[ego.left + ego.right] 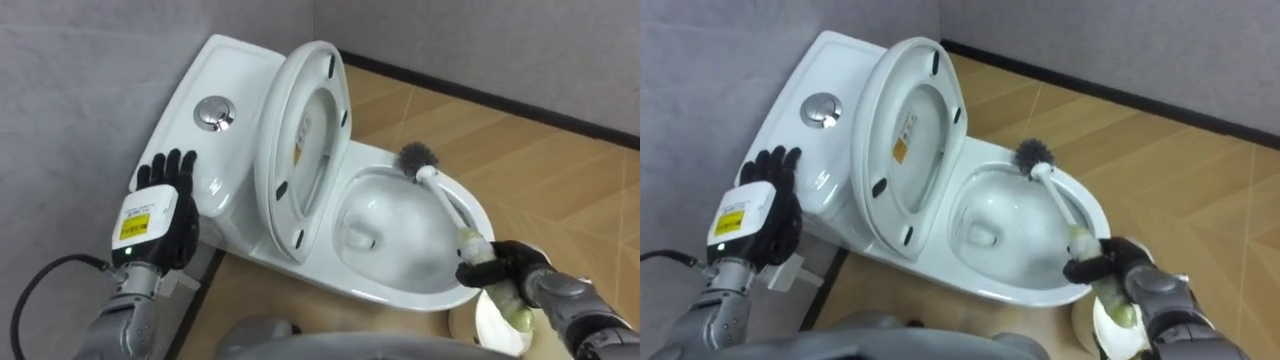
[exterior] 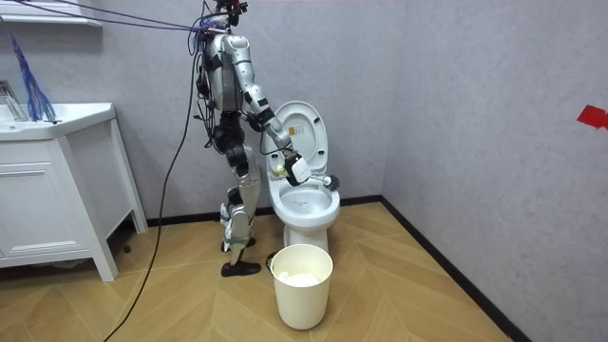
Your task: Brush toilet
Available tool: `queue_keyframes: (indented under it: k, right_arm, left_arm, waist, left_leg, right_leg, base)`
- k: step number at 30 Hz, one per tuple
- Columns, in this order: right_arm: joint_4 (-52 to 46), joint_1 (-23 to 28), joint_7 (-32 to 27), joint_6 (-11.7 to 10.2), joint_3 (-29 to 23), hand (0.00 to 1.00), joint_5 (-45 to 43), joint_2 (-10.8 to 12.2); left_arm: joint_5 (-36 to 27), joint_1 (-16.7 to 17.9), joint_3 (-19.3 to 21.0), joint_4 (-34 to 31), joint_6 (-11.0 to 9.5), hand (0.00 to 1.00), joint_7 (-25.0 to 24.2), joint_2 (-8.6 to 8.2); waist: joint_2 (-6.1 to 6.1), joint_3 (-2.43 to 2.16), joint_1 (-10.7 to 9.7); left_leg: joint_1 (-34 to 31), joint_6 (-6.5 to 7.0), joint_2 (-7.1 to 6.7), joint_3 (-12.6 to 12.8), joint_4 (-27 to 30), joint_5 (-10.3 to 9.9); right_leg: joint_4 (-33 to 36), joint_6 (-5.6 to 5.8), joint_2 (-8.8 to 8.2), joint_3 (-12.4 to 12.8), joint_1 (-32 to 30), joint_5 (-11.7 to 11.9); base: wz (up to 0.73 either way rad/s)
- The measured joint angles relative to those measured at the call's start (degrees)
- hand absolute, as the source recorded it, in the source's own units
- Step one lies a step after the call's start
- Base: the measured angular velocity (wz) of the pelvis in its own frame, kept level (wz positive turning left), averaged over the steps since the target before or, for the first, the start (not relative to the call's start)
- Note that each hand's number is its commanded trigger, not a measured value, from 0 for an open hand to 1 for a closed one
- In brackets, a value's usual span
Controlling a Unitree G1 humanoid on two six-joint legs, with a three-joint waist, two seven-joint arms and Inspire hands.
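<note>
Our right hand (image 1: 503, 264) curls round the toilet brush (image 1: 443, 195) handle; bristles sit at the far rim of the bowl (image 1: 395, 292). Left hand (image 1: 160, 215), fingers straight, hovers by the tank (image 1: 230, 70). We judge: dip the bristles lower and sweep under the rim, pressing steadily.

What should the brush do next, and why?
Probably tip the brush head down into the bowl and sweep. The right hand grips the handle at the near rim, but the bristles sit up at the far rim, not on the inner wall. The seat is up; left hand is open by the tank.
</note>
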Motion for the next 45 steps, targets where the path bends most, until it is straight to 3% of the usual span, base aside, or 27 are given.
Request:
queue_keyframes:
  k: [2, 5, 8, 12, 15, 19, 22, 26, 31, 38, 42, 45]
  right_arm:
    - [-0.1, -1.2, 0.0, 0.0, 0.3, 1.0, -3.7, -0.8]
    - [-0.1, -2.8, -0.8, -0.1, 2.6, 1.0, -5.2, -2.2]
    - [-0.2, -3.3, -1.8, -0.1, 4.4, 1.0, -7.4, -3.3]
    - [-0.1, -4.0, -2.9, 0.5, 6.7, 1.0, -9.3, -3.5]
    - [0.3, -5.8, -3.2, 0.9, 8.3, 1.0, -9.7, -3.5]
    - [-0.3, -8.3, -5.3, 0.5, 11.2, 1.0, -18.0, -4.6]
    - [-3.3, -8.9, -7.4, 1.0, 15.6, 1.0, -28.1, -5.8]
    - [-5.3, -7.6, -7.6, 1.7, 22.4, 1.0, -37.7, -6.4]
    - [-10.7, -3.6, -10.6, 2.9, 23.7, 1.0, -48.0, -6.8]
    - [-12.9, -2.1, -14.8, 5.1, 24.0, 1.0, -49.5, -7.2]
    - [-12.2, -2.6, -18.2, 5.5, 26.2, 1.0, -46.9, -8.4]
    - [-10.8, -4.9, -19.9, 4.8, 27.9, 1.0, -42.7, -10.2]
  left_arm:
    - [0.6, 0.1, -0.3, 0.0, 0.3, 0.0, 0.4, 0.35]
    - [1.1, -0.7, -1.7, -0.3, 1.2, 0.0, 0.4, 2.15]
    - [2.5, -1.5, -3.4, -0.2, 3.5, 0.0, 0.2, 2.7]
    - [3.9, -3.1, -5.8, -0.3, 6.3, 0.0, 0.2, 4.67]
    - [3.8, -4.7, -7.0, -0.4, 7.3, 0.0, 0.2, 6.11]
    - [4.4, -7.6, -8.5, -0.3, 8.8, 0.0, 0.1, 6.88]
    - [4.4, -9.4, -9.3, -0.3, 9.0, 0.0, 0.1, 8.35]
    - [4.3, -12.0, -10.1, -0.2, 8.8, 0.0, 0.2, 8.93]
    - [4.4, -12.9, -10.2, 0.3, 8.7, 0.0, 3.0, 8.85]
    - [3.8, -14.7, -10.9, 1.1, 8.9, 0.0, 6.3, 8.77]
    - [2.3, -17.7, -12.6, 2.6, 8.8, 0.0, 8.7, 8.77]
    - [2.2, -21.0, -13.4, 3.3, 8.2, 0.0, 9.3, 9.12]
  waist:
    - [0.17, -0.06, 0.2]
    - [0.52, 0.0, 0.2]
    - [1.1, -0.11, 0.1]
    - [1.22, -0.05, 0.0]
    - [1.18, -0.02, -0.2]
    - [1.02, 0.2, 0.0]
    - [1.12, 0.53, 0.3]
    - [1.47, 0.84, 1.6]
    - [1.5, 0.86, 2.0]
    - [1.33, 0.95, 1.7]
    - [1.25, 1.09, 1.9]
    - [1.4, 1.47, 2.3]
  left_leg:
    - [-0.7, 0.07, -0.02, 0.7, -0.2, 0.4]
    - [-2.1, 0.13, -0.06, 1.0, 0.0, 0.7]
    - [-2.6, 0.26, -0.16, 1.5, 0.0, 1.0]
    - [-4.0, 0.21, -0.09, 2.1, -0.1, 1.5]
    - [-6.2, 0.09, -0.13, 2.1, 0.1, 2.3]
    - [-8.9, -0.06, -0.36, 1.9, 0.2, 3.6]
    - [-11.2, -0.15, -0.08, 2.3, 0.7, 4.0]
    - [-14.2, -0.32, 0.08, 2.5, 1.3, 4.3]
    - [-17.6, -0.39, 0.04, 2.9, 2.3, 4.6]
    - [-21.7, -0.37, -0.06, 2.4, 5.1, 4.6]
    - [-25.1, -0.33, -0.03, 2.2, 7.5, 4.5]
    - [-29.1, -0.19, -0.28, 2.3, 10.2, 4.3]
  right_leg:
    - [1.1, 0.0, -0.23, 0.7, -1.3, 0.0]
    - [1.9, -0.02, -0.41, 0.9, -2.9, 0.0]
    - [2.0, 0.02, -0.75, 0.9, -3.8, 0.0]
    - [2.9, -0.07, -0.98, 1.0, -5.9, 0.0]
    - [4.0, -0.37, -1.1, 1.0, -8.1, 0.2]
    - [5.3, -0.78, -1.68, 1.0, -11.5, 0.6]
    - [6.5, -1.08, -1.86, 1.0, -14.0, 0.7]
    - [7.6, -1.51, -1.9, 1.0, -17.1, 1.1]
    - [9.3, -1.68, -1.99, 1.8, -20.9, 1.2]
    - [10.9, -1.85, -2.22, 1.4, -24.3, 1.2]
    - [12.9, -2.09, -2.48, 0.9, -27.0, 1.0]
    - [16.2, -2.3, -3.44, 0.2, -30.6, 0.3]
  base:
    - [-0.13]
    - [-0.01]
    - [-0.01]
    - [-0.01]
    - [0.01]
    - [0.05]
    - [0.0]
    - [-0.02]
    - [-0.04]
    - [0.06]
    - [0.11]
    - [0.14]
